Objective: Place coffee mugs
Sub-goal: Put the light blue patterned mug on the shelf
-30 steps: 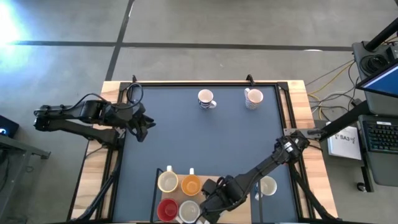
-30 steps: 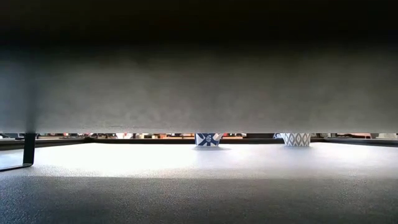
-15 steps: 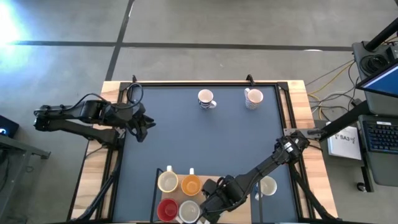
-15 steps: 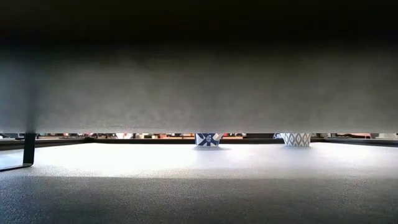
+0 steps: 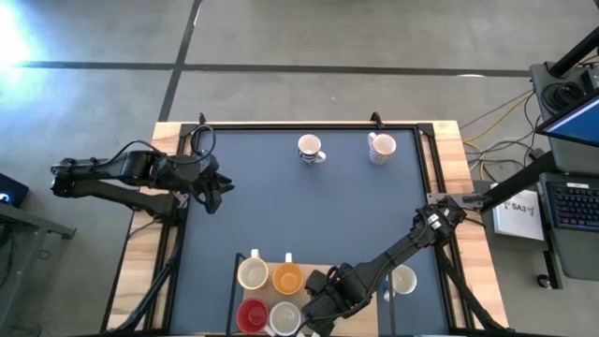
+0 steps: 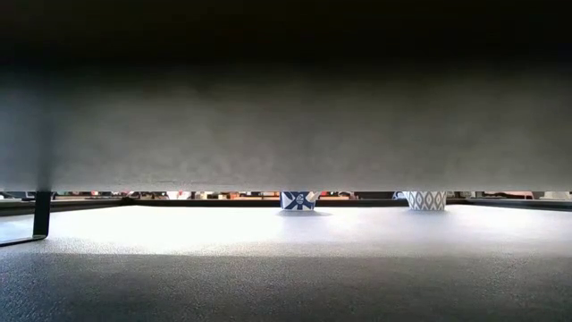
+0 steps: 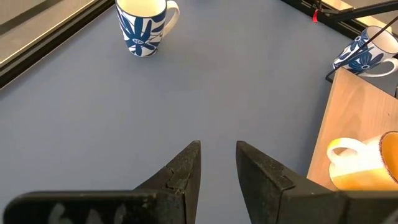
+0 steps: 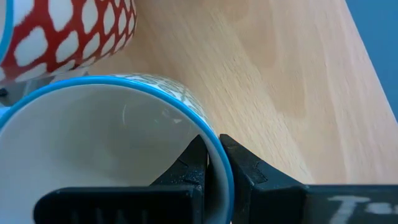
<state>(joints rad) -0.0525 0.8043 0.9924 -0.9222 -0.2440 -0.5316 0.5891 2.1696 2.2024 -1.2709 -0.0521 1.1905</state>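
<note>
Right wrist view: right claw (image 8: 212,163) pinches the blue-rimmed mug's (image 8: 93,137) wall on the wooden board (image 8: 261,81); left claw (image 7: 217,163) hovers slightly open, empty, above the desk (image 7: 124,106).

Glossy, seemingly ceramic mugs (image 8: 112,155) on smooth pale wood board (image 8: 261,74); matt table (image 5: 309,206).

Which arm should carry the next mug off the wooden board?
Right. The right gripper already pinches the rim of the blue-rimmed cream mug on the pale wooden board. The left gripper waits open at the table's left edge.
</note>
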